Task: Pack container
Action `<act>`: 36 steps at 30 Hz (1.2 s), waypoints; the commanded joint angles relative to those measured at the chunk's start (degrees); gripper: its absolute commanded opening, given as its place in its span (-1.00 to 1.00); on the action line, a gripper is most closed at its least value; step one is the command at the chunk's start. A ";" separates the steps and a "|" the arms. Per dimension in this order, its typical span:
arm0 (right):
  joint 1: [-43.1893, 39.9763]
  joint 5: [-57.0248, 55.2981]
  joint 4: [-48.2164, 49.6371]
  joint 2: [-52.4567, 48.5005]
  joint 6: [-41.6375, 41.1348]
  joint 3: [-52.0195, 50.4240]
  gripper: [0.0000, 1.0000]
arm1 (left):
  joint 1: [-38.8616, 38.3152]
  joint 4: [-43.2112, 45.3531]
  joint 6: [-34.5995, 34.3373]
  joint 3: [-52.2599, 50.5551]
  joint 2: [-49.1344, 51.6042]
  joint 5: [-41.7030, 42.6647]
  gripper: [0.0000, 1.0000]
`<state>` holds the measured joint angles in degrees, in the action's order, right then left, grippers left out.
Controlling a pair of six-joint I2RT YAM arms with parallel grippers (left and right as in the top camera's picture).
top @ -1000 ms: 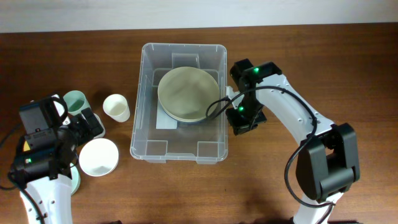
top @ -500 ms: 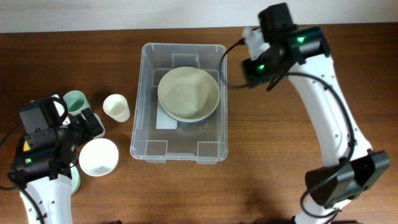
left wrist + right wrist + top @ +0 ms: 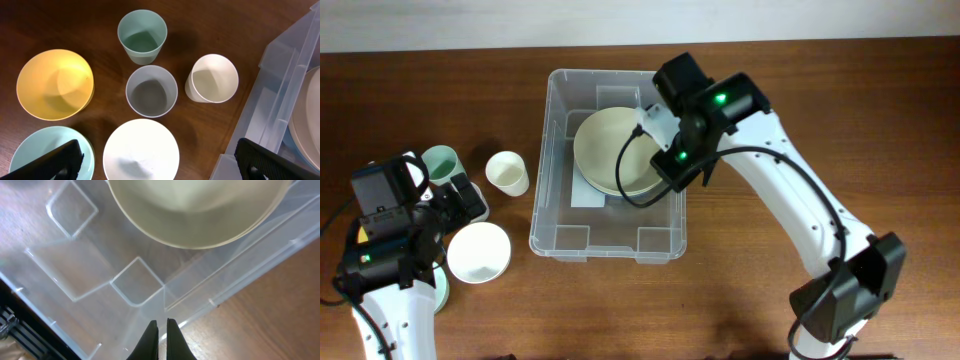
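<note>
The large clear rectangular plastic container (image 3: 605,240) sits at the middle of the brown wooden table (image 3: 770,300). A wide pale beige bowl (image 3: 605,150) lies inside it, toward its far end. The right gripper (image 3: 161,340) hangs over the container's right wall, just beside that bowl, its fingers drawn almost together with nothing between them. Left of the container, the left gripper (image 3: 157,145) is spread wide over a round white bowl (image 3: 141,150), a grey cup (image 3: 151,91), a mint-green cup (image 3: 142,34), a cream cup (image 3: 212,79) and a yellow bowl (image 3: 55,84).
</note>
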<state>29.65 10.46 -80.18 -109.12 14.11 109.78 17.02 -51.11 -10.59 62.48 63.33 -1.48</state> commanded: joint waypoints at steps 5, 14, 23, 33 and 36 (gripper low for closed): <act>0.33 0.72 1.11 -1.09 0.68 -7.98 -0.92 | 0.31 0.28 -0.70 1.01 -0.17 0.63 0.99; -0.15 -2.73 1.29 -1.09 0.44 -9.07 -0.92 | 0.31 0.24 -0.68 1.01 -0.17 0.66 0.99; -0.09 -1.46 1.29 -1.09 0.48 -9.07 -0.90 | 0.31 0.26 -0.68 1.01 -0.17 0.63 0.99; -0.15 1.75 1.79 -1.14 1.92 -9.16 -0.90 | 0.31 0.28 -0.68 1.01 -0.17 0.63 0.99; -0.15 1.33 2.05 -1.38 1.95 -10.14 -0.83 | 0.31 0.28 -0.68 1.01 -0.17 0.63 0.99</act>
<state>29.67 11.70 -78.46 -109.93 15.44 101.03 17.02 -51.00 -10.59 62.48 63.33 -1.45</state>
